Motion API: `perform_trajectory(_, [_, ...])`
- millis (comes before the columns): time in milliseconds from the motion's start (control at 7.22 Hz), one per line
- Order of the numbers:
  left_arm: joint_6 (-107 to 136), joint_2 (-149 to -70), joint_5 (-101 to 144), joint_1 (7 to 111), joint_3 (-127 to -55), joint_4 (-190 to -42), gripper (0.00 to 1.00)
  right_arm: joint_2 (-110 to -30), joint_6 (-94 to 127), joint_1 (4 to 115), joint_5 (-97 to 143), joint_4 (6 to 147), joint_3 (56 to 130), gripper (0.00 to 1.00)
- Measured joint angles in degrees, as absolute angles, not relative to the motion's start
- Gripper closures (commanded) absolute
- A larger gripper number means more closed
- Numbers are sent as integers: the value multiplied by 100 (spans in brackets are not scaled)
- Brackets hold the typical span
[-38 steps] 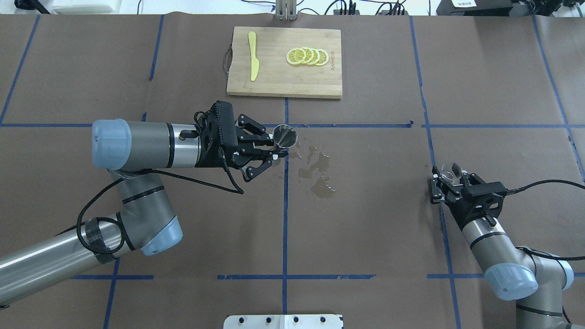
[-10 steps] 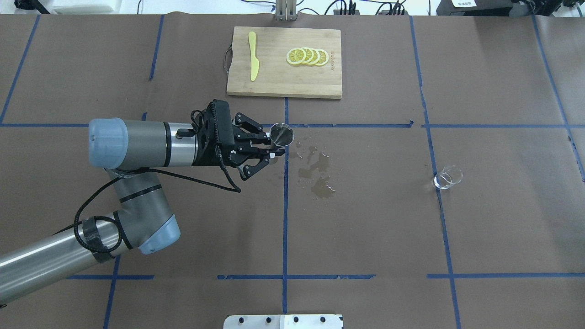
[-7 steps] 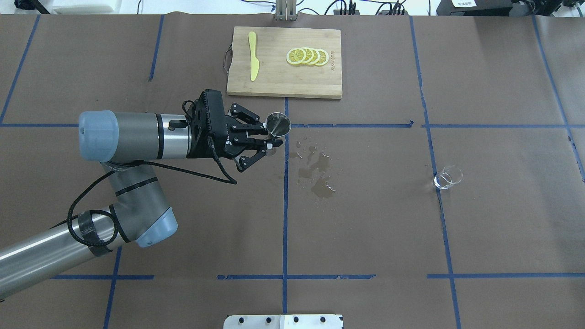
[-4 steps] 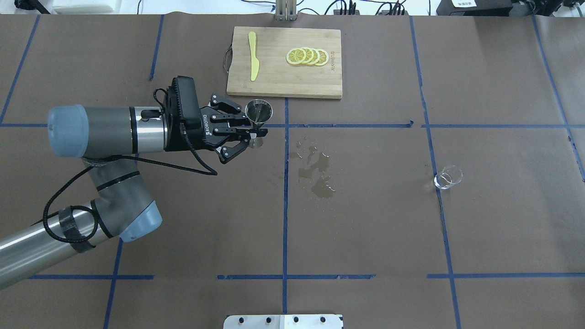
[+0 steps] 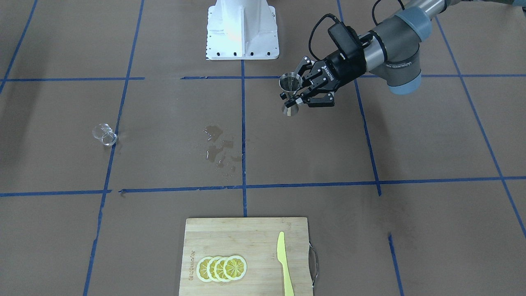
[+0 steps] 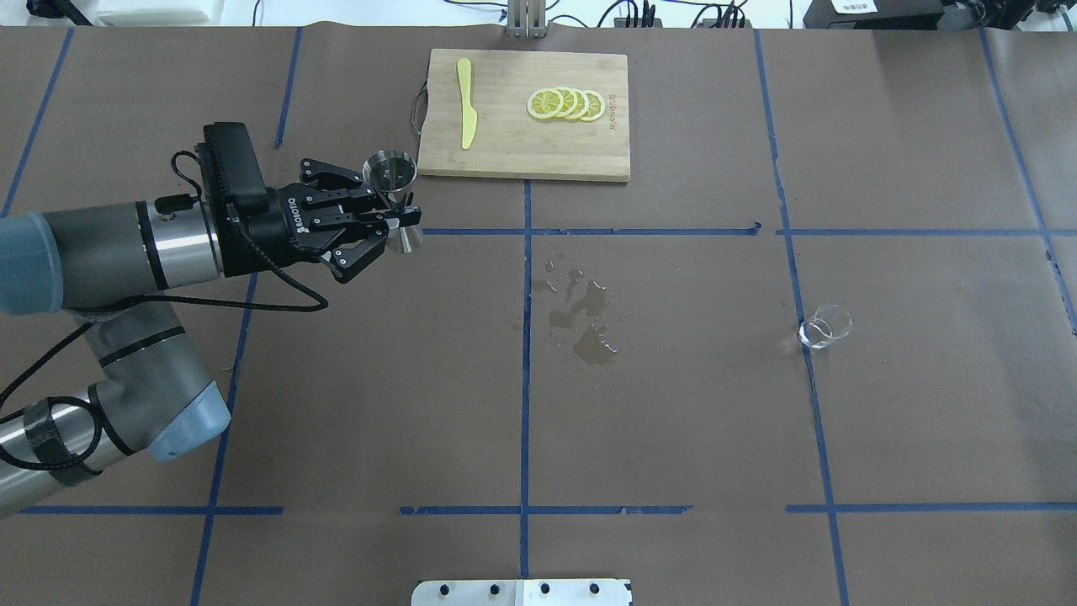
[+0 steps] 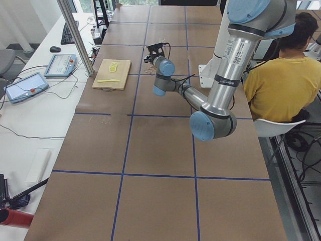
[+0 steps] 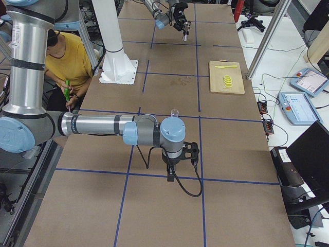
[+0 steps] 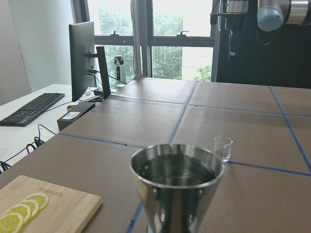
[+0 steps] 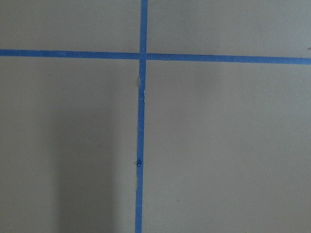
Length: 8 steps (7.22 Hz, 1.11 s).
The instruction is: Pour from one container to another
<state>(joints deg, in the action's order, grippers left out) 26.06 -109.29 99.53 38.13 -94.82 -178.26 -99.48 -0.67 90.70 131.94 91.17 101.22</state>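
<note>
Your left gripper (image 6: 395,220) clamps shiny steel double-cone jigger (image 6: 389,172) upright, aloft. Alone, well apart on robot's right: small clear glass cup (image 6: 824,326). Between them: wet spill (image 6: 589,324). Judge pour done; jigger set-down left to do. State of right gripper (image 8: 169,175): empty; whether open or closed, cannot tell.

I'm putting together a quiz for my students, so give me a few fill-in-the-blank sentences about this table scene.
1. The left claw holds a steel ____.
2. The glass cup stands alone on a blue ____ line.
3. The cutting board carries a yellow knife and ____ lemon slices.
Missing words: jigger; tape; four.
</note>
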Motion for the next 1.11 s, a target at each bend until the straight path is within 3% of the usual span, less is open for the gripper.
perform_trajectory(692, [3526, -10053, 7579, 3662, -9894, -18139, 100, -9950, -70, 9070, 13178, 9114, 10108, 0])
perform_trajectory(1107, [3967, -9876, 5896, 2999, -10209, -17615, 100, -9949, -71, 9070, 13160, 9107, 10115, 0])
